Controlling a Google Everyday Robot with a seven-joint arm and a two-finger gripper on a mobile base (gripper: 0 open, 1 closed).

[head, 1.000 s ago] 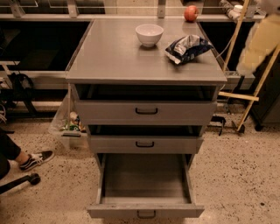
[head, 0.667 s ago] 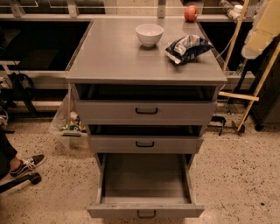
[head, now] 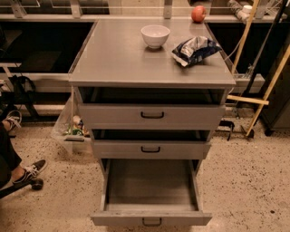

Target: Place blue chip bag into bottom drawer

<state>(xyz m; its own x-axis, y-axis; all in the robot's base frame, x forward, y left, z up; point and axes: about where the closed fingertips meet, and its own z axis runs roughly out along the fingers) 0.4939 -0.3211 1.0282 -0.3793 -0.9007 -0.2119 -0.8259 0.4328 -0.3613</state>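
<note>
Crinkles catch the light on the blue chip bag, which lies on the grey worktop close to the right edge, toward the far right corner. A white bowl stands to its left near the far edge, apart from the bag. A red fruit sits at the worktop's far right corner. Below, the bottom drawer is pulled well out, its flat grey floor showing; the two upper drawers stand slightly ajar. The gripper is outside the shot, so its state cannot be told. Sneakered feet show at the left.
</note>
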